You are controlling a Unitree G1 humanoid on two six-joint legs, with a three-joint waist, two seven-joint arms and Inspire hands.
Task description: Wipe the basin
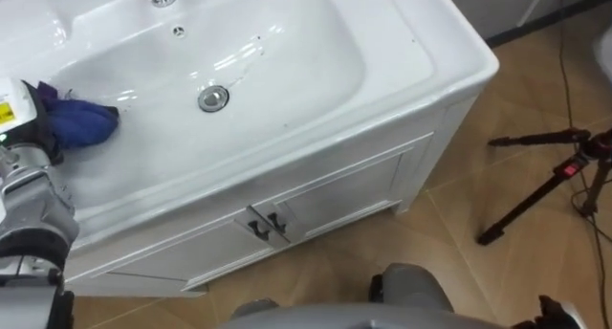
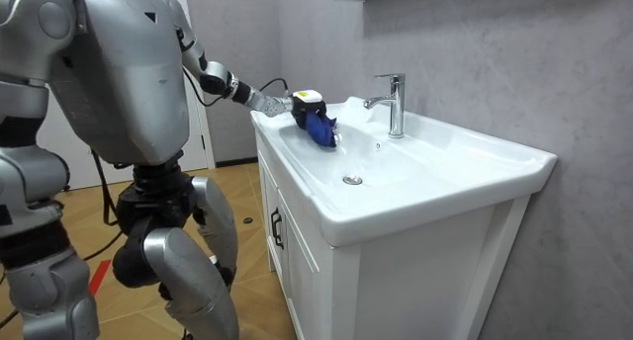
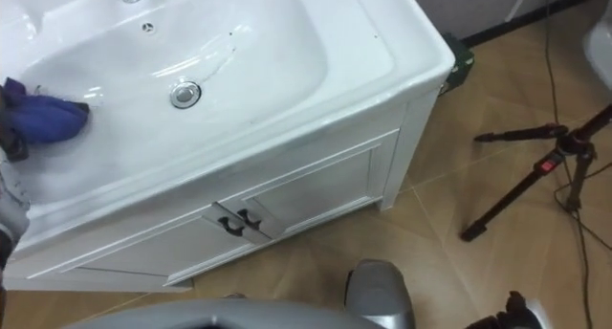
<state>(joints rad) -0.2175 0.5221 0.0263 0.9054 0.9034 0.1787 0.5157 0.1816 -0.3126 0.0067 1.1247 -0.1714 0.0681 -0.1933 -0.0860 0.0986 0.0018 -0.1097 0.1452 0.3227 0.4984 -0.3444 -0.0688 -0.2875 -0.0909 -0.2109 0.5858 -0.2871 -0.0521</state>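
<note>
Left hand (image 2: 310,107) is gripping blue cloth (image 1: 84,124), fingers curled round it; cloth is lying inside basin (image 1: 296,52), to robot's left of drain (image 1: 213,98), not touching it.

No text, number or sign can be read anywhere. A yellow label (image 1: 5,111) sits on the left hand (image 1: 26,101), but its print is too small

Left arm stretched forward, wrist bent inward; left hand (image 2: 308,106) has its fingers curled round the blue cloth (image 1: 84,122).
</note>
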